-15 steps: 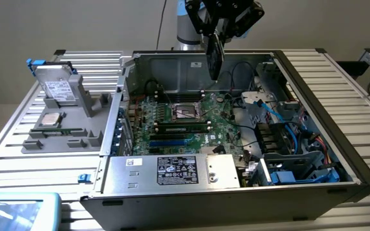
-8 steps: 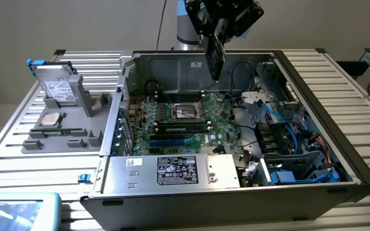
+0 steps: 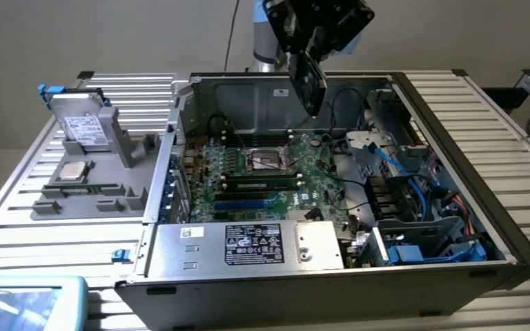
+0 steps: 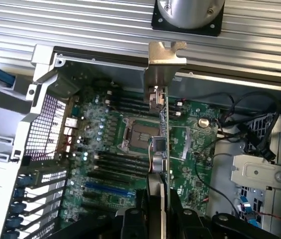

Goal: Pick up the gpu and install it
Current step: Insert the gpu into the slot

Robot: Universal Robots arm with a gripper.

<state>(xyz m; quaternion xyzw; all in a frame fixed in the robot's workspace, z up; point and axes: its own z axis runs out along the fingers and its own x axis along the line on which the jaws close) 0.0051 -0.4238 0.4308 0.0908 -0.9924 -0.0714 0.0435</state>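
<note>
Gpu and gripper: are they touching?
Touching. The wrist view shows the gripper closed on both faces of the gpu; in the exterior view it hangs above the case.

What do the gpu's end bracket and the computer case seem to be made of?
End bracket of the gpu: probably bare sheet metal, silvery with a dull shine, bent at its tip. Computer case: apparently grey sheet metal, matte, with folded edges.

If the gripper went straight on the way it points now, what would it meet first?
Probably the motherboard, close beside the CPU socket. The gpu held in the gripper hangs ahead of it, so the card's edge would touch first. Depth is hard to judge.
</note>
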